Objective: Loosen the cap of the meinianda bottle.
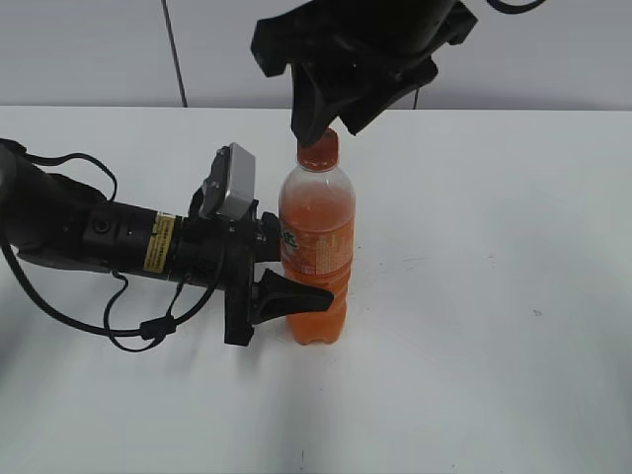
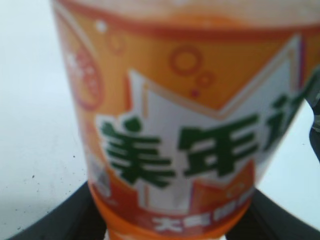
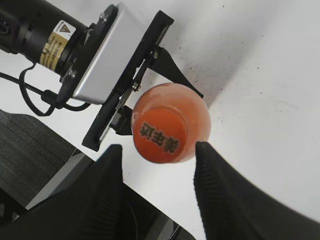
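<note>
While the meinianda bottle [image 1: 317, 252] is standing upright near the middle of the white worktop [image 1: 494, 296], the exterior view is showing the left end effector [image 1: 286, 286] coming in from the side and clamping the bottle's lower body, one finger wrapping across its front. Above, the right end effector [image 1: 329, 126] is hanging right at the cap [image 1: 318, 150], its tips level with the cap's top. From the left wrist, the orange label [image 2: 190, 145] is filling the picture and dark fingers [image 2: 75, 210] are pressing in at both lower corners. From the right wrist, the jaws are sitting spread, one on each side of the cap [image 3: 161, 135] and clear of it. Judging by this, the bracing is done; gripping and twisting the cap are still waiting.
</note>
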